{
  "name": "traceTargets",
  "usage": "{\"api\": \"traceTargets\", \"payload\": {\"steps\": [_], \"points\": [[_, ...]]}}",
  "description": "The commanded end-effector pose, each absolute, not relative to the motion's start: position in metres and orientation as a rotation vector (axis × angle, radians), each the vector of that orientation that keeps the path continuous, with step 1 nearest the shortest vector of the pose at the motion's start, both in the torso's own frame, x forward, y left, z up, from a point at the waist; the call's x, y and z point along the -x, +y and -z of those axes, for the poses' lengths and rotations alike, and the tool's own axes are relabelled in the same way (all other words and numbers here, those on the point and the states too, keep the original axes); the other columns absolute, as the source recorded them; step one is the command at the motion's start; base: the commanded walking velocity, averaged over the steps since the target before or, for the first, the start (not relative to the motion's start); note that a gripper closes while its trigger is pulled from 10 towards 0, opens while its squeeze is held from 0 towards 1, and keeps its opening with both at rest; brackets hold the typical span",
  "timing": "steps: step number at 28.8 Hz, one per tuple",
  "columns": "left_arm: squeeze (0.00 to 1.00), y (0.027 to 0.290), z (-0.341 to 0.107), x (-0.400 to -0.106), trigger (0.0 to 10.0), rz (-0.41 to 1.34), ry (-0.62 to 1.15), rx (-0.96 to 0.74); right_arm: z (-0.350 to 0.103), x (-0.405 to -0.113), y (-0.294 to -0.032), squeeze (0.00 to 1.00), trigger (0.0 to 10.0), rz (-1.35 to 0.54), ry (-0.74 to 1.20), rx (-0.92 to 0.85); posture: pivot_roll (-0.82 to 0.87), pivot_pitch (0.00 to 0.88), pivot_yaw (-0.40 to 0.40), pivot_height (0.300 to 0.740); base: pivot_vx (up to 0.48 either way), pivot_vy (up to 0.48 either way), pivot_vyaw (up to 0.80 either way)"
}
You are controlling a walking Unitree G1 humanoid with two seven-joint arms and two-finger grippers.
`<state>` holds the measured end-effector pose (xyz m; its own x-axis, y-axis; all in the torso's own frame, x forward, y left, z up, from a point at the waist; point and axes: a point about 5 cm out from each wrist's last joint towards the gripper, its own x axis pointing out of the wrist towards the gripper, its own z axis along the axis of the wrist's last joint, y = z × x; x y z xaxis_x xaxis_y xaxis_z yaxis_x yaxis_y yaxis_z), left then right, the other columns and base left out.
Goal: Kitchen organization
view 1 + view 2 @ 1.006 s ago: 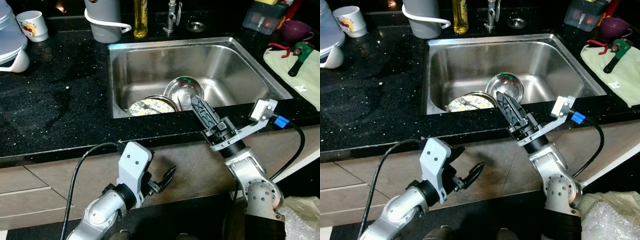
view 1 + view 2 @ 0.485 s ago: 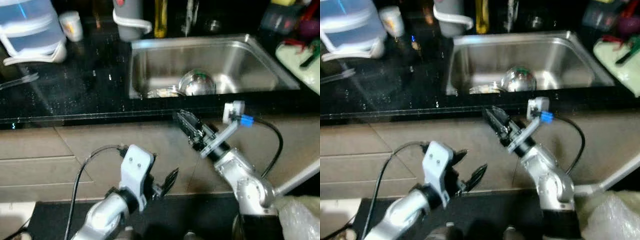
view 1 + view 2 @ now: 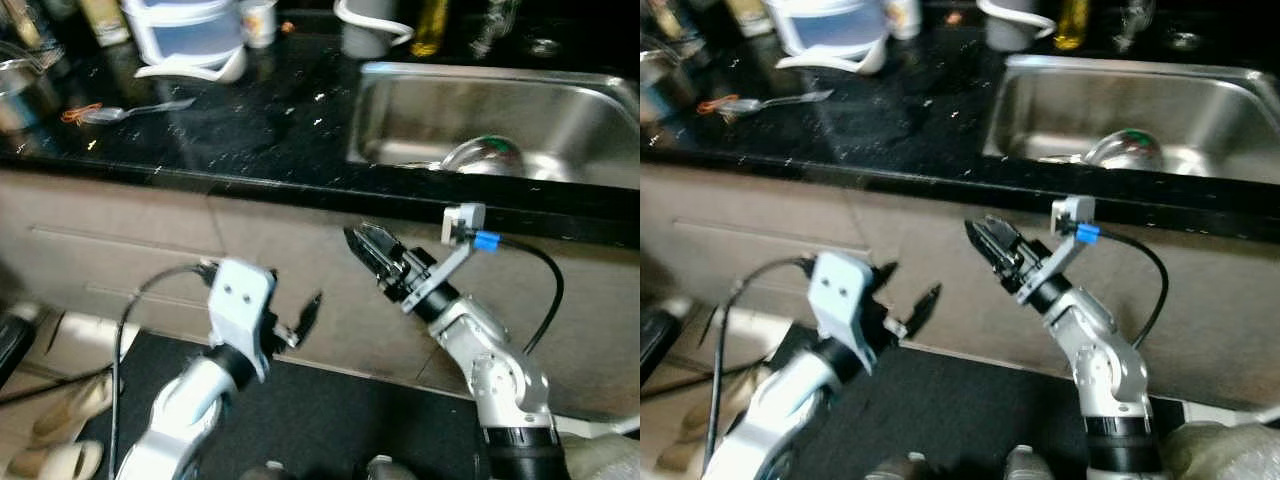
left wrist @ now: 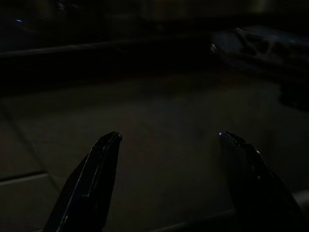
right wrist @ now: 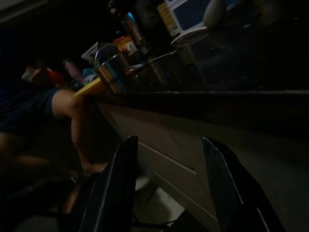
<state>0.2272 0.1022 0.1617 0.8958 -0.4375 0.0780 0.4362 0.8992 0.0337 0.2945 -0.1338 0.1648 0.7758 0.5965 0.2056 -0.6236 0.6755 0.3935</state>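
Both arms hung in front of the cabinet fronts below the black counter (image 3: 250, 130): the left gripper (image 3: 303, 318) low down with its fingers apart and empty, the right gripper (image 3: 368, 246) just under the counter's edge, its fingers also spread around nothing. In the steel sink (image 3: 590, 110) lay what looked like an upturned metal bowl (image 3: 483, 157), blurred, and a spoon (image 3: 135, 109) rested on the counter well to the left.
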Motion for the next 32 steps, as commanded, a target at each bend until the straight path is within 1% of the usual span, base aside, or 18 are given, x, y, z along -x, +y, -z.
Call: {"api": "traceTargets", "payload": {"steps": [1, 2, 3, 5, 9, 13, 17, 20, 27, 29, 30, 32], "points": [[0.0, 0.114, -0.163, -0.233, 10.0, 0.357, -0.103, -0.042, -0.16, -0.296, -0.133, 0.0, 10.0, -0.673, -0.048, -0.445, 0.05, 0.096, -0.041, 0.74, 0.0, 0.0, 0.8], [0.0, 0.114, -0.163, -0.233, 10.0, 0.357, -0.103, -0.042, -0.16, -0.296, -0.133, 0.0, 10.0, -0.673, -0.048, -0.445, 0.05, 0.096, -0.041, 0.74, 0.0, 0.0, 0.8], [0.0, 0.124, -0.168, -0.237, 10.0, 0.278, -0.128, -0.061, -0.157, -0.299, -0.136, 0.0, 10.0, -0.646, -0.041, -0.423, 0.06, 0.096, -0.043, 0.74, 0.0, 0.0, 0.8], [0.0, 0.132, -0.172, -0.24, 10.0, 0.22, -0.144, -0.084, -0.153, -0.302, -0.139, 0.0, 10.0, -0.61, -0.029, -0.389, 0.06, 0.096, -0.045, 0.74, 0.0, 0.0, 0.8], [0.0, 0.141, -0.177, -0.243, 10.0, 0.168, -0.168, -0.115, -0.148, -0.305, -0.143, 0.0, 10.0, -0.574, -0.02, -0.331, 0.06, 0.094, -0.046, 0.74, 0.0, 0.0, 0.8], [0.0, 0.155, -0.194, -0.249, 10.0, 0.085, -0.241, -0.179, -0.142, -0.307, -0.145, 0.0, 10.0, -0.533, -0.007, -0.331, 0.06, 0.092, -0.046, 0.74, 0.0, 0.0, 0.0], [0.0, 0.158, -0.198, -0.25, 10.0, 0.07, -0.257, -0.195, -0.141, -0.307, -0.145, 0.0, 10.0, -0.534, -0.007, -0.333, 0.06, 0.091, -0.046, 0.74, 0.0, 0.0, 0.0], [0.0, 0.167, -0.21, -0.252, 10.0, -0.015, -0.3, -0.217, -0.127, -0.307, -0.146, 0.0, 10.0, -0.518, 0.022, -0.345, 0.06, 0.083, -0.049, 0.74, 0.26, 0.0, 0.0], [0.0, 0.171, -0.217, -0.253, 10.0, -0.031, -0.321, -0.227, -0.125, -0.308, -0.146, 0.0, 10.0, -0.528, 0.019, -0.372, 0.06, 0.076, -0.052, 0.74, 0.283, 0.0, 0.0], [0.0, 0.171, -0.217, -0.253, 10.0, -0.032, -0.324, -0.227, -0.126, -0.308, -0.145, 0.0, 10.0, -0.537, 0.013, -0.389, 0.06, 0.073, -0.052, 0.74, 0.285, 0.0, 0.0], [0.0, 0.17, -0.218, -0.254, 10.0, -0.032, -0.326, -0.226, -0.13, -0.306, -0.146, 0.0, 10.0, -0.567, -0.011, -0.454, 0.06, 0.071, -0.051, 0.74, 0.285, 0.0, 0.0], [0.0, 0.168, -0.218, -0.254, 10.0, -0.026, -0.328, -0.225, -0.146, -0.301, -0.147, 0.0, 10.0, -0.667, -0.086, -0.659, 0.06, 0.07, -0.05, 0.74, 0.285, 0.0, 0.0]]}}
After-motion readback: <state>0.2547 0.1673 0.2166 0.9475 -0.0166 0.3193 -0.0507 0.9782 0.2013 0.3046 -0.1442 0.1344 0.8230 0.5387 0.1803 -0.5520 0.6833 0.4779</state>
